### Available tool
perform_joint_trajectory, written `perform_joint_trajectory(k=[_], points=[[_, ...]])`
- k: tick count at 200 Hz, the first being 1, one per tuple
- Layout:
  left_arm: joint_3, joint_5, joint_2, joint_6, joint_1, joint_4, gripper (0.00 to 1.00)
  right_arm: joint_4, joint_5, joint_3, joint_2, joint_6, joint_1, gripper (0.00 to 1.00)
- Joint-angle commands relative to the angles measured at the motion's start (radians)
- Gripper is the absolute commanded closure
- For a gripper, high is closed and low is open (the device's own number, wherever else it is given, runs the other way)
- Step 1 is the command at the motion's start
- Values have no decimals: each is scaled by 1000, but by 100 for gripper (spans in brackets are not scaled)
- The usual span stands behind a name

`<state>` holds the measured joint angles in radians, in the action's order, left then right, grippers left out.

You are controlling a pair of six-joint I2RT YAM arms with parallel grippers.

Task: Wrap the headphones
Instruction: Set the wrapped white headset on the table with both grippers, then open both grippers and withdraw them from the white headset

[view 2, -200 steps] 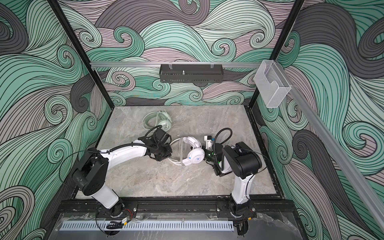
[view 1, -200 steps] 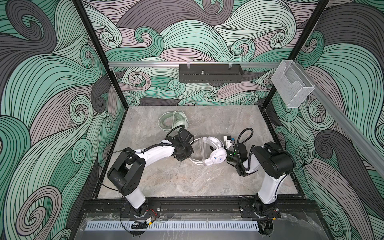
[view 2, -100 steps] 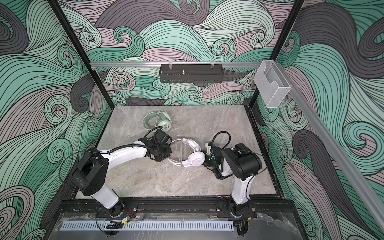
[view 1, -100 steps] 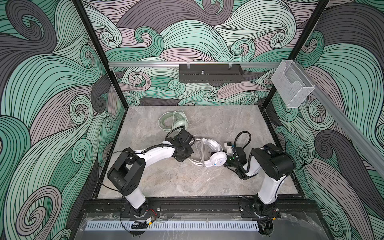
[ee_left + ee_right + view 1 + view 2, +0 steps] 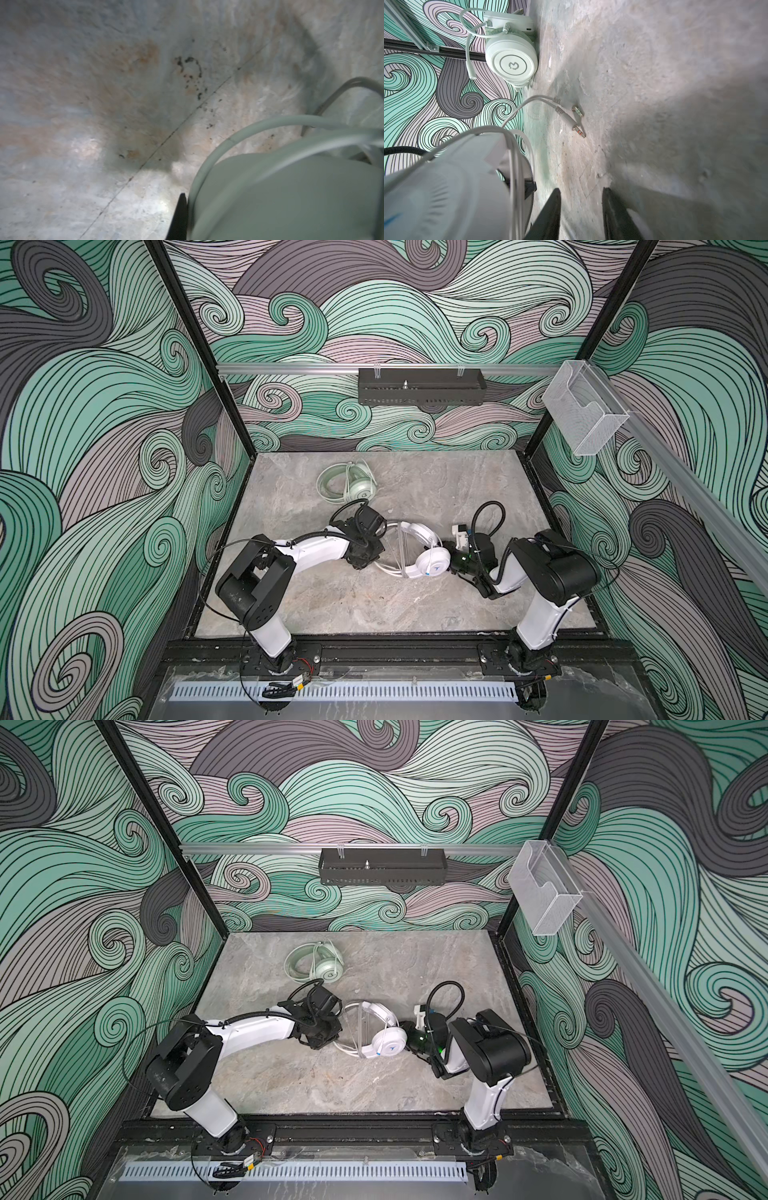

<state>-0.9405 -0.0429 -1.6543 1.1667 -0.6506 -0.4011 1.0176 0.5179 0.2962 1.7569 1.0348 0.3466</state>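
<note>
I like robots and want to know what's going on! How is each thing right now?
Left fingers: shut, close against the white headphones; what they pinch is hidden.
Right fingers: open, nothing between them.
White headphones: on the table in the middle, cable looped over them.
Two plugs: lying loose on the table.
Mint headphones: lying at the back, untouched.

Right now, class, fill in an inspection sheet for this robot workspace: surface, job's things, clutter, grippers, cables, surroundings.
Surface: grey stone-look tabletop, stained.
Job's things: mint headset at back; white headset mid-table.
Clutter: nothing seen.
Grippers: left gripper shut beside the white headset; right gripper open, empty.
Cables: white cable looped over its headset, two jack plugs free.
Surroundings: wave-pattern walls; black tray, clear holder on rails.
</note>
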Motion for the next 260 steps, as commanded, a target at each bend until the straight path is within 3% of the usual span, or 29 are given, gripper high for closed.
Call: perform_joint_trajectory(k=[1, 33, 69, 116, 161, 196, 228, 239, 260], points=[[7, 172, -10, 103, 73, 39, 100, -322, -9, -25, -74, -118, -11, 59], [13, 179, -14, 66, 77, 28, 100, -572, -94, 12, -238, -224, -19, 54], [-14, 196, -22, 8, 77, -21, 100, -786, -117, 70, -318, -325, -84, 49], [-49, 183, -26, -51, 75, -117, 100, -1245, -235, 374, -435, -613, -92, 46], [-70, 169, -35, -99, 71, -175, 81, -1417, -344, 614, -484, -792, -55, 41], [-99, 174, -28, -128, 67, -219, 58, -1476, -441, 742, -551, -893, 13, 38], [-112, 167, -13, -161, 66, -255, 36, -1446, -487, 795, -615, -946, 67, 25], [-118, 169, -8, -175, 66, -267, 33, -1435, -493, 809, -633, -950, 70, 18], [-132, 172, 17, -206, 66, -288, 28, -1445, -495, 844, -645, -960, 74, 16]])
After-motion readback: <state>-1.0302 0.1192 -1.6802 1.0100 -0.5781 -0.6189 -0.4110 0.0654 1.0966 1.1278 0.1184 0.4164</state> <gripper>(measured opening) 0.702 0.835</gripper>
